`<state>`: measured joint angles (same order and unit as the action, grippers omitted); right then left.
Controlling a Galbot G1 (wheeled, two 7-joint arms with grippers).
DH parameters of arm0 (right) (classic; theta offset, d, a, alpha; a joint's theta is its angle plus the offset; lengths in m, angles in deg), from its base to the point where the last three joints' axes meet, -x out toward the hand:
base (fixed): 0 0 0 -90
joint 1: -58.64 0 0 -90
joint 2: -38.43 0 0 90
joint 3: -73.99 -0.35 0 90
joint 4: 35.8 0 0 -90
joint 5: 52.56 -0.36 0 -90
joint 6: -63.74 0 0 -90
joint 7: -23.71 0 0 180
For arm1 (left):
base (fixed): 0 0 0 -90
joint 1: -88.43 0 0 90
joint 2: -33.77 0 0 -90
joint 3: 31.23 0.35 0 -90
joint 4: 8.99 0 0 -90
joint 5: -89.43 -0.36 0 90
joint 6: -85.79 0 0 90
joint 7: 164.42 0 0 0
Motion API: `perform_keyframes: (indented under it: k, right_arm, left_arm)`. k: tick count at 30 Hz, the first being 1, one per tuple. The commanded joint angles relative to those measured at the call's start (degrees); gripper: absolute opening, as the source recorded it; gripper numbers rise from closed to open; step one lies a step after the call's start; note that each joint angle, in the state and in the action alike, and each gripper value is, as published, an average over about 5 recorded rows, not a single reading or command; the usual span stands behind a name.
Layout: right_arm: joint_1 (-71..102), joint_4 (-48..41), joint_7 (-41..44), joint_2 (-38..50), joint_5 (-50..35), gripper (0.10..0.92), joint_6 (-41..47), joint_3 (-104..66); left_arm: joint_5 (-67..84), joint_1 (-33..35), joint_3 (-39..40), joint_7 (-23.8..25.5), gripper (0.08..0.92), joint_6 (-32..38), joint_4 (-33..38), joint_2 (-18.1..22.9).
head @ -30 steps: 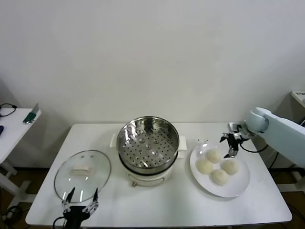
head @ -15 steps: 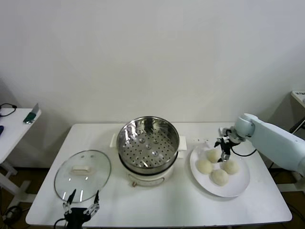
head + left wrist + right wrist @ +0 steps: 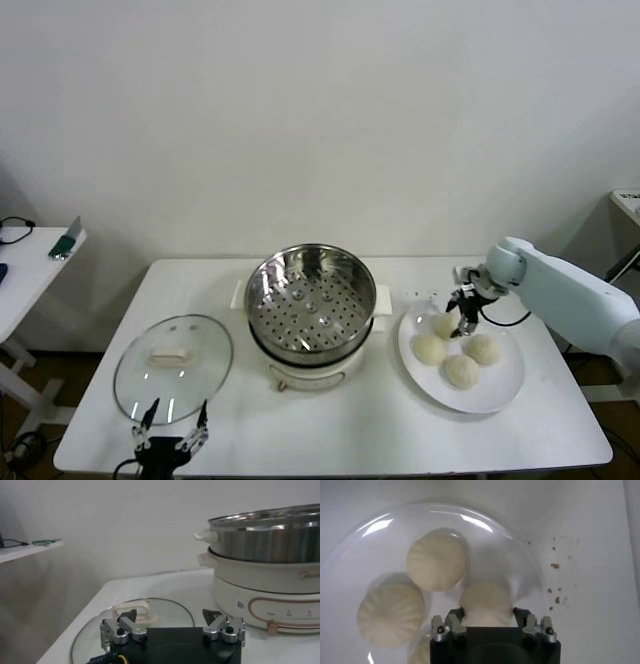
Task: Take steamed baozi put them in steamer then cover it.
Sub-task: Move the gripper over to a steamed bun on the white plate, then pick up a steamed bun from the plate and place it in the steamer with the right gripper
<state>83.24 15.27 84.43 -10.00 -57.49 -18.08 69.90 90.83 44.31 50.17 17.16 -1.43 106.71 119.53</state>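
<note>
On plate [image 3: 500, 390]: right tool [image 3: 488, 616] clamps baozi [image 3: 487, 602]. Left tool [image 3: 172, 621] wide over cover [image 3: 165, 611]; steamer [image 3: 270, 545] label illegible.

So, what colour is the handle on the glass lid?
White. The cover has a white oblong handle at its centre, clearest in the left wrist view.

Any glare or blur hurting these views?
Head view: sharp, evenly lit, steamer shiny. Right wrist view: glare streaks on the plate rim, and the baozi between the right gripper fingers looks soft. Left wrist view: slightly soft, lid visible.
</note>
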Motion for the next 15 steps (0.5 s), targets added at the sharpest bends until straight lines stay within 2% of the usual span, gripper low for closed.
perform_keyframes:
  k: [1,10,15]
  right_arm:
    - [-4.3,0.2,1.7,-0.3,0.7,0.654,-3.4,1.8]
    - [-35.3,6.6,7.6,-4.1,-7.1,0.653,-17.3,18.9]
    - [-46.5,13.7,9.4,-10.8,-5.5,0.653,-26.8,21.1]
  left_arm:
    - [-0.1,-0.1,0.1,0.0,0.823,-0.2,0.2,0.3]
    - [-0.1,-0.4,0.3,0.0,0.823,-0.4,0.1,0.0]
    - [-0.2,-0.7,0.5,0.0,0.823,-0.5,0.2,-0.1]
